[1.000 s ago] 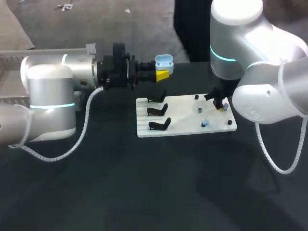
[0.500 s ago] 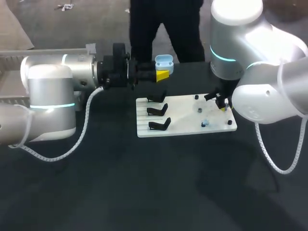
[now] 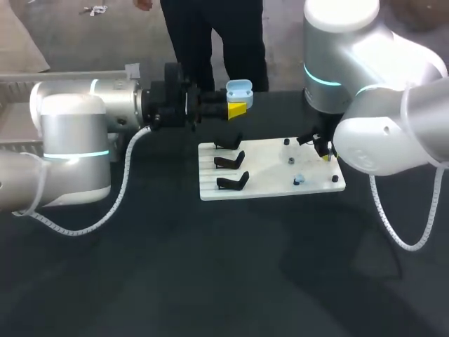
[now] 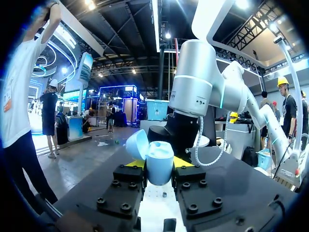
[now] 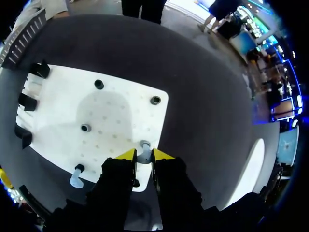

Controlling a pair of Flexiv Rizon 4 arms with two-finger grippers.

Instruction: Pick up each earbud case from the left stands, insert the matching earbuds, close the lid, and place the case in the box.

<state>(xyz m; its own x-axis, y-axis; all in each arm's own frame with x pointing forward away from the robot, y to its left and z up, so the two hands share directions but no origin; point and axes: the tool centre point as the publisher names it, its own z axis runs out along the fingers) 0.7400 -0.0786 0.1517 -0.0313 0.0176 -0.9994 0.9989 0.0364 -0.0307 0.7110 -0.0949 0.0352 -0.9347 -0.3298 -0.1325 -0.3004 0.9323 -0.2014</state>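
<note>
Head view shows the left gripper [image 3: 237,109] held up over the far side of the dark table [image 3: 210,274], just behind the white board [image 3: 270,168]. Its jaws pinch a pale blue case [image 3: 238,96] from both sides. The case stands upright and its lid [image 3: 240,85] is open. Left wrist view shows it too: the case [image 4: 159,166] sits tight between the two yellow tips of the left gripper [image 4: 160,163], with the round lid [image 4: 136,145] tipped back to one side

The board lies flat on the table. Three black stands [image 3: 231,161] sit in a row on its left part. Small dark pegs [image 3: 286,142] dot its right part

The right gripper [image 3: 324,150] points down at the right part of the board. In the right wrist view its jaws are close together and pinch a pale earbud [image 5: 144,155] by a peg near the board's edge. A second earbud [image 5: 76,178] sits by a peg at the front edge, off to the side of the right gripper [image 5: 144,154]
</note>
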